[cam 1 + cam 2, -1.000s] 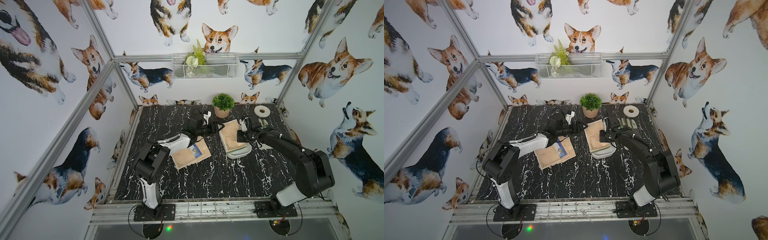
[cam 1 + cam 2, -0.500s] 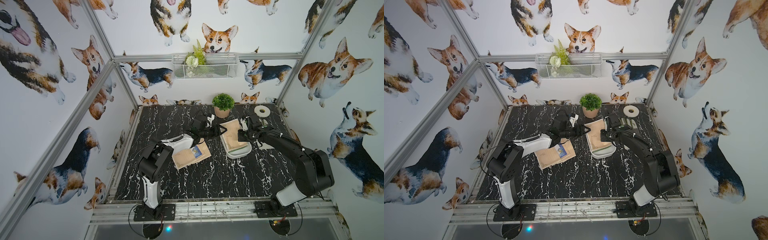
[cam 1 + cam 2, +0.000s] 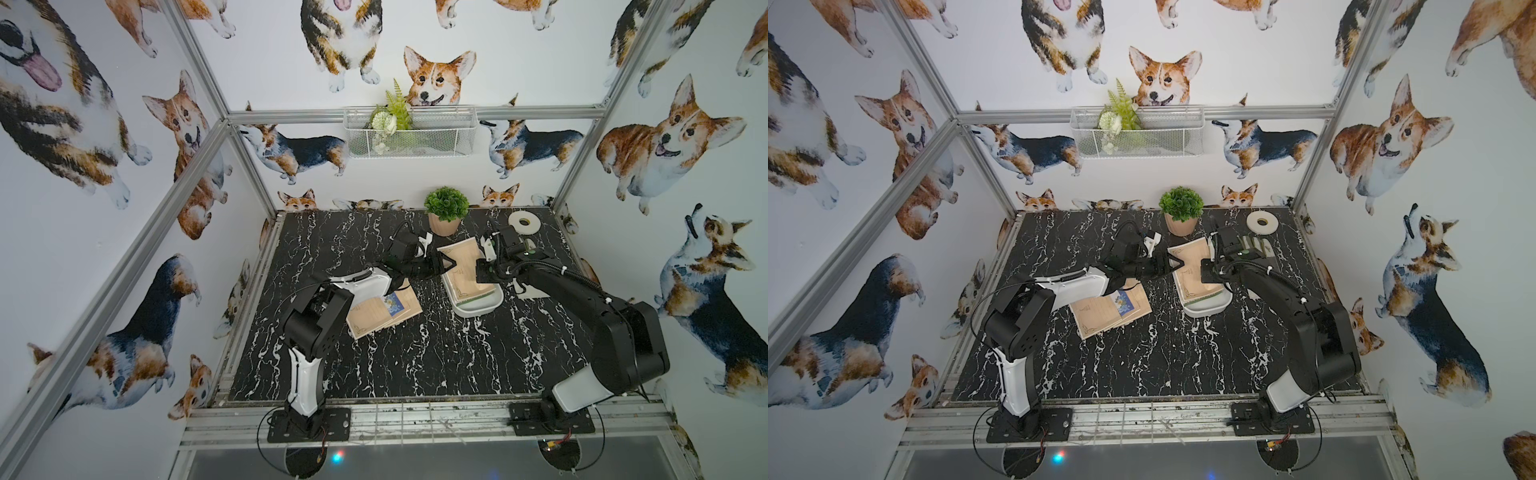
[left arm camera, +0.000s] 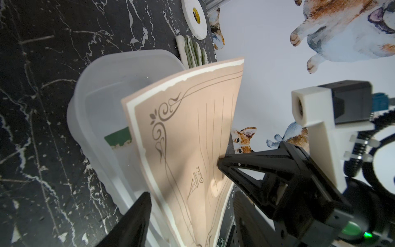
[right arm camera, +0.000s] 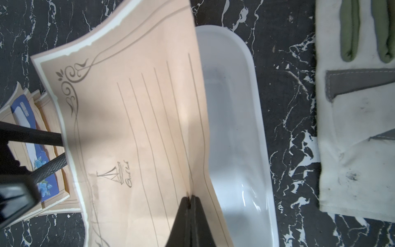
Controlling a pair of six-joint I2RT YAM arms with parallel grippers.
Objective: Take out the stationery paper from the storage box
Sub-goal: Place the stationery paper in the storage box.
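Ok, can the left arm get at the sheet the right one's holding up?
Probably yes. The left gripper stands open with the free edge of the tan sheet between its jaws, nothing blocking; the right gripper pinches the far side above the storage box.

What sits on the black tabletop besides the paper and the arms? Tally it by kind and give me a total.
storage box: 1
potted plant: 1
tape roll: 1
work glove: 1
Total: 4
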